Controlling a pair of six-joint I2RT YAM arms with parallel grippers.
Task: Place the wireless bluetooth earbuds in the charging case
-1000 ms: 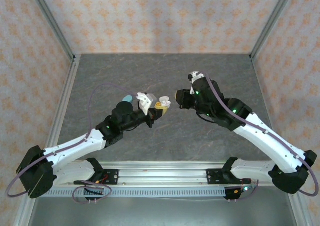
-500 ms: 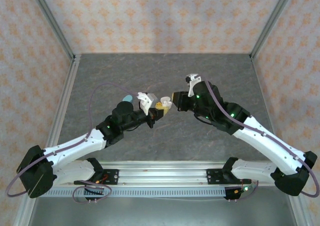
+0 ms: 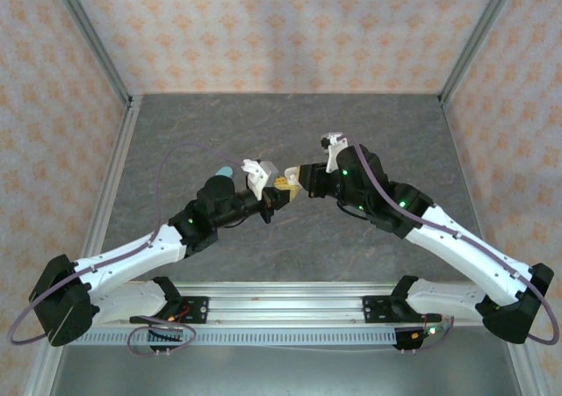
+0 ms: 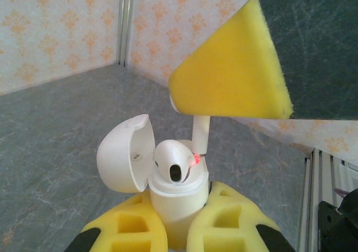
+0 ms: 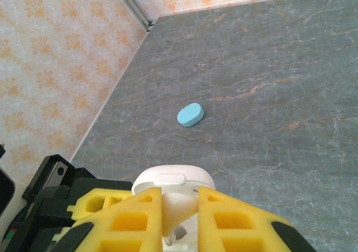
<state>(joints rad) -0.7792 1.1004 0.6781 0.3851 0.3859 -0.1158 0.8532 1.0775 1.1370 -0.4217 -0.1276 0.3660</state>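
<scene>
Working above the middle of grey marbled table (image 3: 290,133), arms meeting tip to tip. Clamping white charging case (image 4: 173,201) by its base in left gripper (image 4: 179,232), pads tight on it, case upright off the table, lid (image 4: 126,160) flipped open. Pinching second white earbud (image 4: 201,132) in right gripper (image 5: 179,207), pads narrow on it, stem down at the case mouth. Seeing teal pebble-shaped case (image 5: 190,114) closed on the table, well apart. Seeing seated earbud (image 4: 174,162) in the case, red light at its side.
</scene>
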